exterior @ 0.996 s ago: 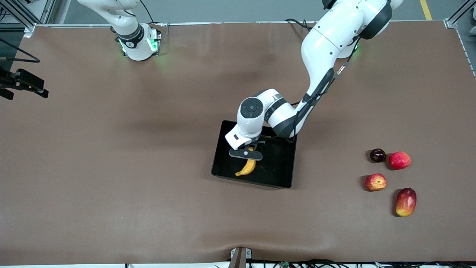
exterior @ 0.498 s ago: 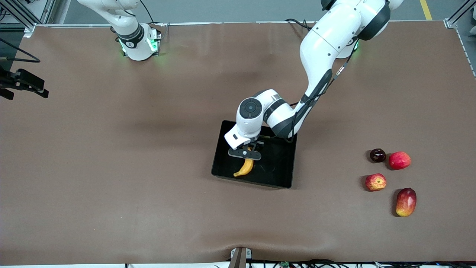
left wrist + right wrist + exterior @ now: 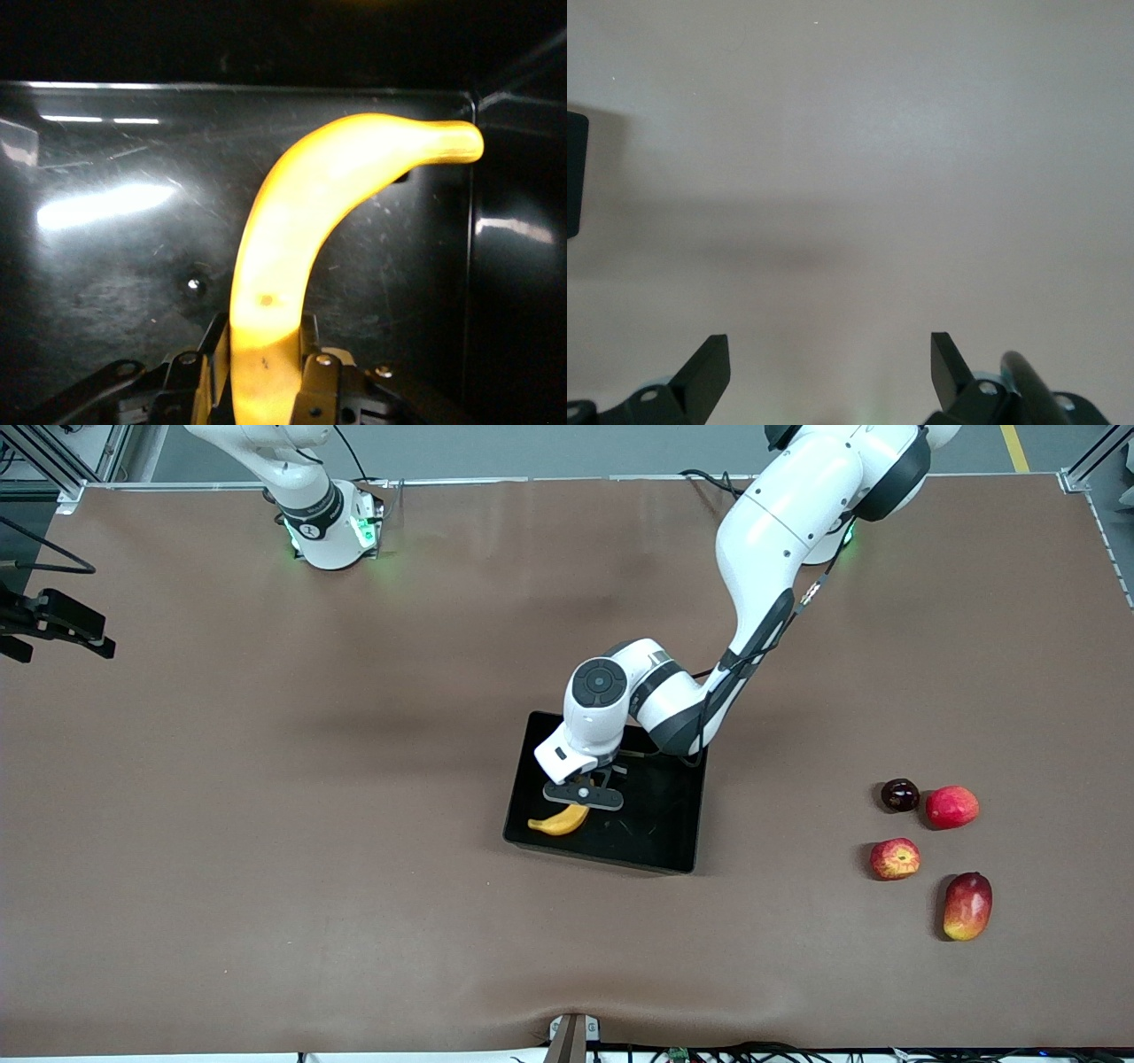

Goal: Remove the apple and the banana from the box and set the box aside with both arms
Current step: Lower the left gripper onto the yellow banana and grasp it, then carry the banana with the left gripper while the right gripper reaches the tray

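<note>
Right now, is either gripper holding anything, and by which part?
The left gripper holds the long curved yellow banana by one end, inside the shallow black plastic tray. The right gripper is open and holds nothing.

A brown table [image 3: 266,824] is filling the frame, its covering lying flat, with a small bracket standing at the lower middle edge. A black tray [image 3: 660,841] is sitting on it at centre. At the lower right, four fruits are lying directly on it: a dark purple fruit [image 3: 899,794], a red fruit [image 3: 951,807], a streaked apple [image 3: 895,859] and a mango [image 3: 967,905].
</note>
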Controlling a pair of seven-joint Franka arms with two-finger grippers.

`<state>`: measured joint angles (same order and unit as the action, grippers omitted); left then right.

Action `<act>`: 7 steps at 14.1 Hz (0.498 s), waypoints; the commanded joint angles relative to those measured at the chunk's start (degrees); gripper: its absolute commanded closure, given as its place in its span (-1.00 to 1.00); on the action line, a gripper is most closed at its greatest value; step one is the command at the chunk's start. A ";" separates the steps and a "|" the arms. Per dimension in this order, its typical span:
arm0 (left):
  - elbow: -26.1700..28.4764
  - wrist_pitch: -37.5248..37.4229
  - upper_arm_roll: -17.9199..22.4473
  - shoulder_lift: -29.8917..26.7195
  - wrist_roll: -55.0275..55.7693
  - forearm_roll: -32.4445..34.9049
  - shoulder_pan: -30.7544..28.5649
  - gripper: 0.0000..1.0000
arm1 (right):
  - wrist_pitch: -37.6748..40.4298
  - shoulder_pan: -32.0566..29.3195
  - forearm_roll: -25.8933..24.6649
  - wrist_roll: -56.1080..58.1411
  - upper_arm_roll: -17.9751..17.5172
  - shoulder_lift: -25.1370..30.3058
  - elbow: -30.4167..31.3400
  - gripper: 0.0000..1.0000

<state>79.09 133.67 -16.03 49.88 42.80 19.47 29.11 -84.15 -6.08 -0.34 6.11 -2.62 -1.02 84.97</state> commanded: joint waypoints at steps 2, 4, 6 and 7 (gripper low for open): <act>0.01 -2.00 0.83 -3.29 0.70 0.66 0.07 1.00 | -2.16 -3.05 0.78 0.84 -0.81 -2.93 -2.26 -1.00; 0.01 -5.68 0.83 -5.65 0.61 0.57 0.07 1.00 | -2.07 -3.58 1.40 0.48 -0.90 -3.11 -2.17 -1.00; 0.01 -8.93 0.83 -8.29 0.53 0.57 -0.20 1.00 | -2.86 -4.63 1.40 0.48 -0.90 -4.25 -2.00 -1.00; 0.09 -10.95 0.83 -9.70 0.53 0.65 -0.28 1.00 | -3.90 -4.81 1.66 0.22 -0.90 -5.21 -1.74 -1.00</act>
<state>78.01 126.54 -15.55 44.29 42.81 19.47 28.80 -87.30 -9.08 -0.08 6.14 -2.58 -4.18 84.50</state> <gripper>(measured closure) 0.652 0.000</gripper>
